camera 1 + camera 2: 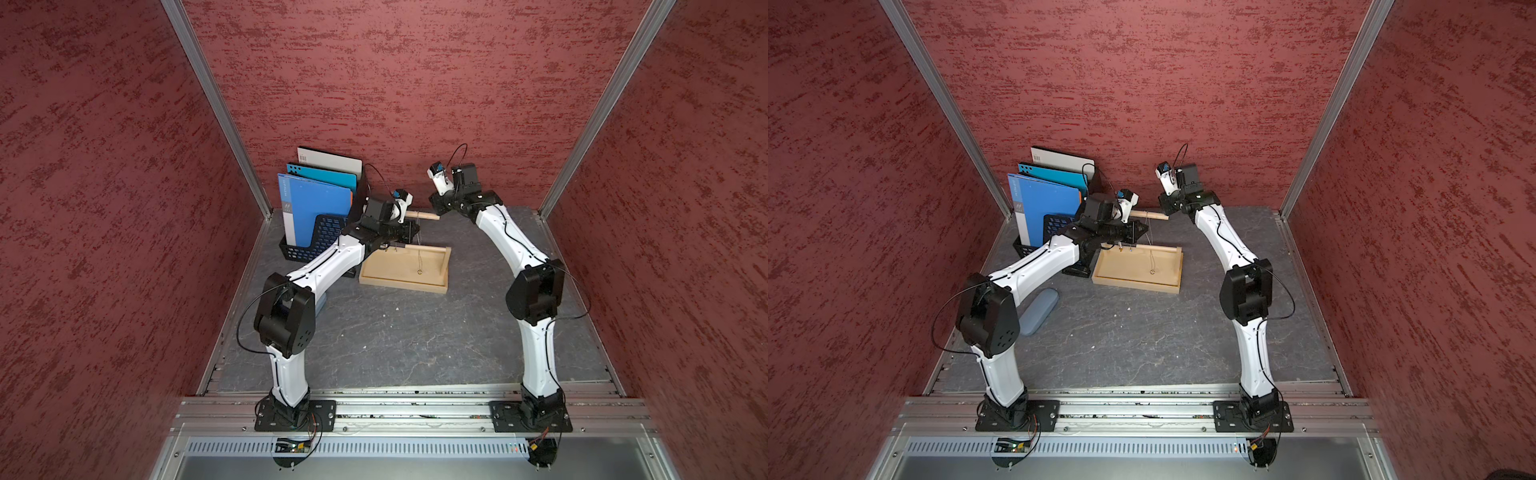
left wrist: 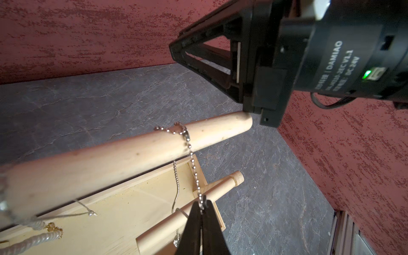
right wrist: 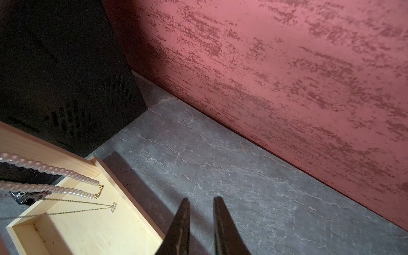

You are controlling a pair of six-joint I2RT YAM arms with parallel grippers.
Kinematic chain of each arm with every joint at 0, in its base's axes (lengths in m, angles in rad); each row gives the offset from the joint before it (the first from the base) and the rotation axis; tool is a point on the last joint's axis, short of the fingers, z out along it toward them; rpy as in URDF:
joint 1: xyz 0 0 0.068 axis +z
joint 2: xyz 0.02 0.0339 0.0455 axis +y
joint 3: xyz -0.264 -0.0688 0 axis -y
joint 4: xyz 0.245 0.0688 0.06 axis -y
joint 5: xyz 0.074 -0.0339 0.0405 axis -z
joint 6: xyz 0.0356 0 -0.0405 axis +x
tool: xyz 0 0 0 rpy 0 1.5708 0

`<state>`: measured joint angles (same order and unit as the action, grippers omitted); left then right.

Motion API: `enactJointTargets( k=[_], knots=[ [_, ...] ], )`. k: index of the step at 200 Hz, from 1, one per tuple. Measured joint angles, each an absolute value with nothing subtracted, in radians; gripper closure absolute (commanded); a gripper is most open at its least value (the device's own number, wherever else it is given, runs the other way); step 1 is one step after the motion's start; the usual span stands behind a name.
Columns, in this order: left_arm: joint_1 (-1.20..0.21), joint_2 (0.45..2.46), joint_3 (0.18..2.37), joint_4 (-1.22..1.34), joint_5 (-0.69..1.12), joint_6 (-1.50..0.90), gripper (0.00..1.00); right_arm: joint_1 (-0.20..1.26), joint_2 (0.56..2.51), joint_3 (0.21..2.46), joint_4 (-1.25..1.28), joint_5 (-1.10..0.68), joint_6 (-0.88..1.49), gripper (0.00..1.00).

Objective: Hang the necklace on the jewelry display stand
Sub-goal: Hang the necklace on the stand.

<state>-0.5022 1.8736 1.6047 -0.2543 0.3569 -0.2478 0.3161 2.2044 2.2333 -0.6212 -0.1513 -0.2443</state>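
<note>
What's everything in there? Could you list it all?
jewelry display stand: one, pale wood, far on table
ball-chain necklace: one, silver, draped over stand
pearl necklace: one, white, hanging on stand
thin chains: at least two, gold, silver, on stand
file rack: one, black, beside stand
folders: at least three, blue, teal, white, in rack
oblong case: one, grey-blue, on table, robot's left
table: one, grey
walls: three, red
left gripper: one, black, pinching ball-chain necklace
right gripper: one, black, open, empty, beside stand
</note>
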Motion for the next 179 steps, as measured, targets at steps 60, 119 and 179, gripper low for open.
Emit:
enactJointTargets(
  k=[60,119,179],
  knots=[
    [-0.500,1.874,1.609,-0.255,0.357,-0.241,0.78,0.316,2.155,2.186,-0.625,-0.146,-0.243,0.78],
    [-0.498,1.866,1.609,-0.273,0.338,-0.227,0.70,0.316,2.064,2.083,-0.586,-0.122,-0.208,0.78],
    [-0.493,1.828,1.592,-0.277,0.321,-0.212,0.64,0.316,1.972,2.018,-0.533,-0.100,-0.171,0.78]
  ],
)
